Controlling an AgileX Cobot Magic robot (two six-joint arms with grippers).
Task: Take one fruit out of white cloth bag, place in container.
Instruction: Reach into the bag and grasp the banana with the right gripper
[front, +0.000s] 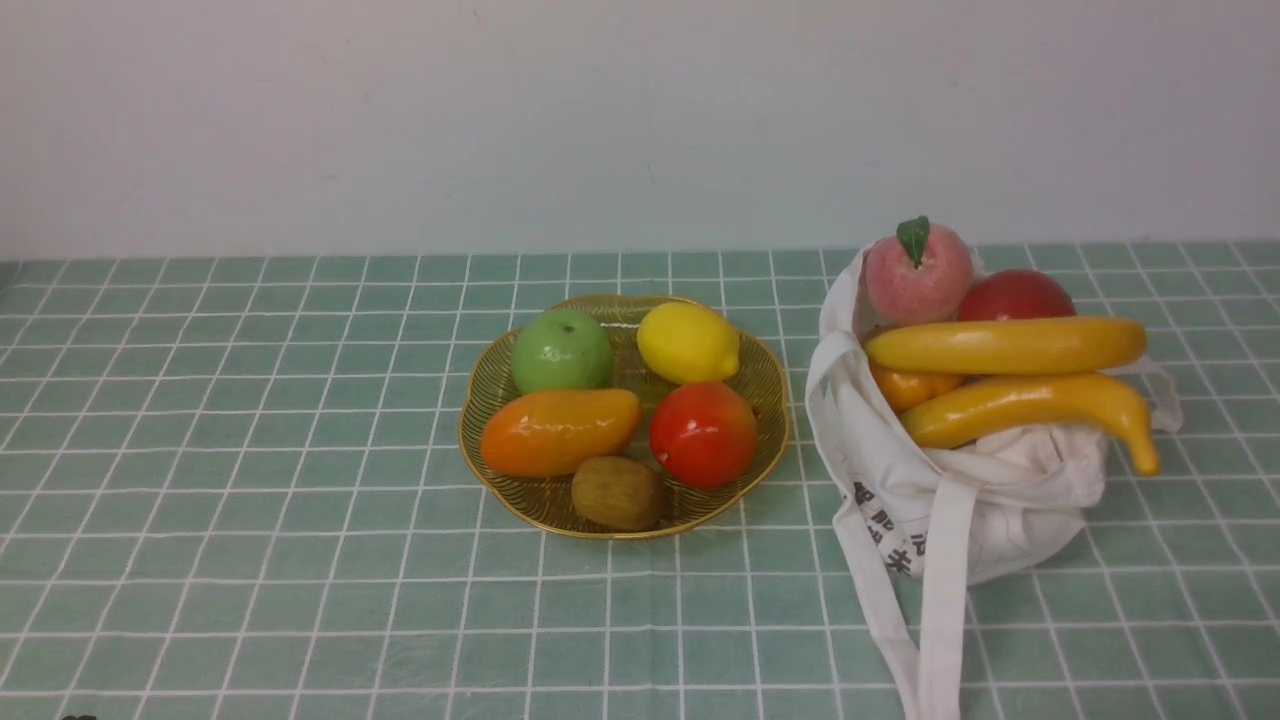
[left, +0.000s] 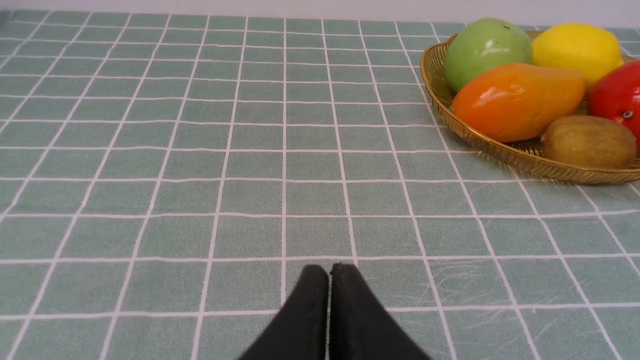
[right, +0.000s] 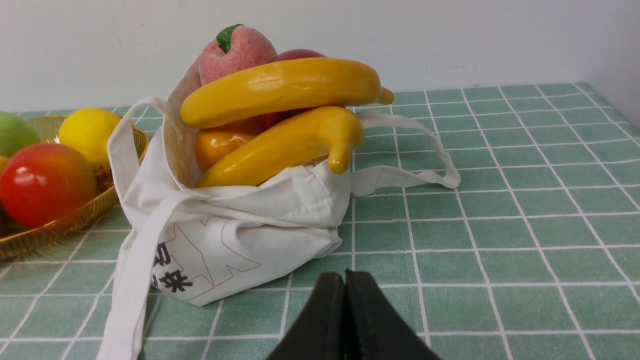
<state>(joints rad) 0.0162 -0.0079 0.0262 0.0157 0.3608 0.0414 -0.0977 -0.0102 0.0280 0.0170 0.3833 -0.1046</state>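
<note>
Wall: plain and pale, behind the green cloth (front: 330, 600) with its white grid
Straight banana: at the mouth of the white cloth bag (front: 1010, 540), above the curved banana (front: 1040, 400); the straight banana (front: 1010, 346) is outside the golden dish (front: 470, 420)
Left wrist view only: left gripper (left: 329, 272), fingers pressed together
Right wrist view only: right gripper (right: 346, 277), fingers pressed together; straight banana's narrow tip
Front view, unlike either wrist view: dish's whole outline
</note>
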